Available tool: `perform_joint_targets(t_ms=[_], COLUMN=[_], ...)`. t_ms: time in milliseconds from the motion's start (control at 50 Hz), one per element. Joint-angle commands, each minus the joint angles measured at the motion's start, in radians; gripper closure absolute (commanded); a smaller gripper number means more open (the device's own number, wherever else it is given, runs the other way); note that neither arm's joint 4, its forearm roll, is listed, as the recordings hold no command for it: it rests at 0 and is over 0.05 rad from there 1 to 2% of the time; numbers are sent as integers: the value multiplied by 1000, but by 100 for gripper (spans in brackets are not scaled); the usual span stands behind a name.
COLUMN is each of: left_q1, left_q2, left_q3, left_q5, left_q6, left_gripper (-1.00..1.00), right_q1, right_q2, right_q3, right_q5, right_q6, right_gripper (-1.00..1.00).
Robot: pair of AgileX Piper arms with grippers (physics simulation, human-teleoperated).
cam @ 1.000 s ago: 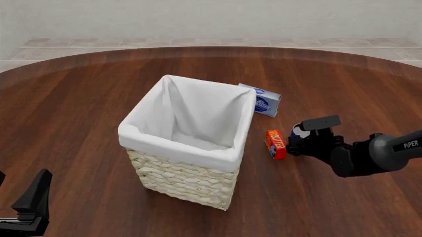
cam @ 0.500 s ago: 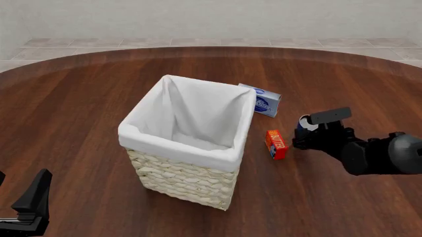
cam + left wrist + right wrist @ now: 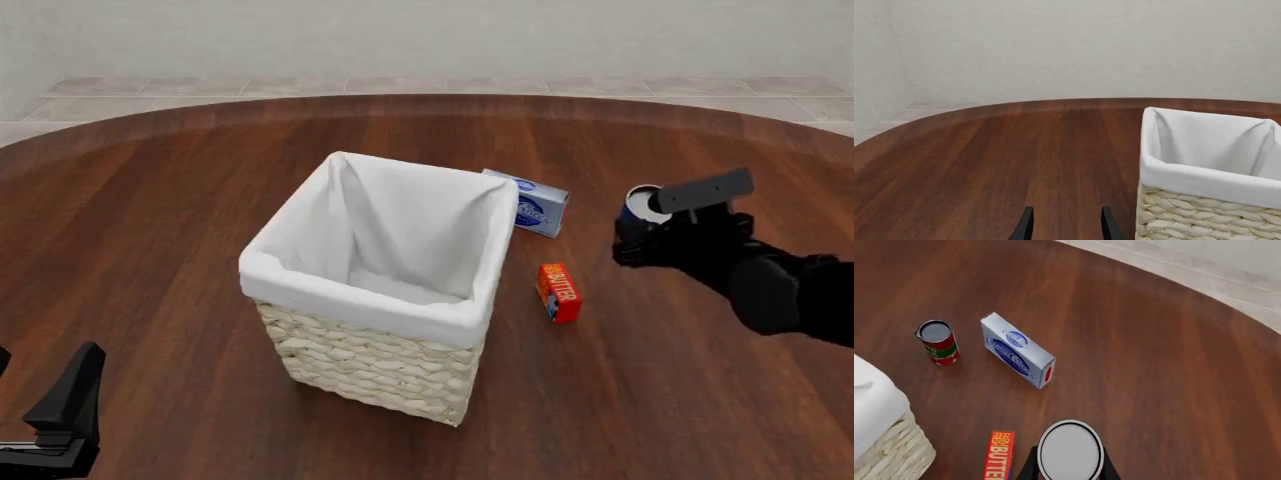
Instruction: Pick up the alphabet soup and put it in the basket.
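Nearest us, the left gripper rests low at the table's near left edge; its wrist view shows the fingers parted with nothing between them. Beyond it stands the basket, its white liner folded over the rim. To the basket's right, the red-orange butter box lies on the wood. Up and to the right of it, we see the right gripper clamped on the alphabet soup, which it holds above the table, well apart from the basket. Farther back lies the blue-and-white box. The right wrist view also shows a red can standing beside that box.
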Motion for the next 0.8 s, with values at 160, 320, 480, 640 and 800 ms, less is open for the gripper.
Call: perform_joint_targets(t_ms=[160, 320, 480, 640, 800], left_q1=[0, 0, 0, 0, 0], left_q2=[0, 0, 0, 0, 0], left_q3=[0, 0, 0, 0, 0], left_q5=[0, 0, 0, 0, 0], left_q6=[0, 0, 0, 0, 0], left_gripper=[-100, -100, -100, -100, -100], right_q1=[33, 63, 108, 163, 223], right_q2=[-109, -143, -172, -187, -172], right_q3=[-81, -117, -167, -206, -258], right_q5=[88, 116, 154, 180, 205], right_q6=[-17, -14, -20, -10, -15], right_gripper=[100, 100, 100, 100, 100])
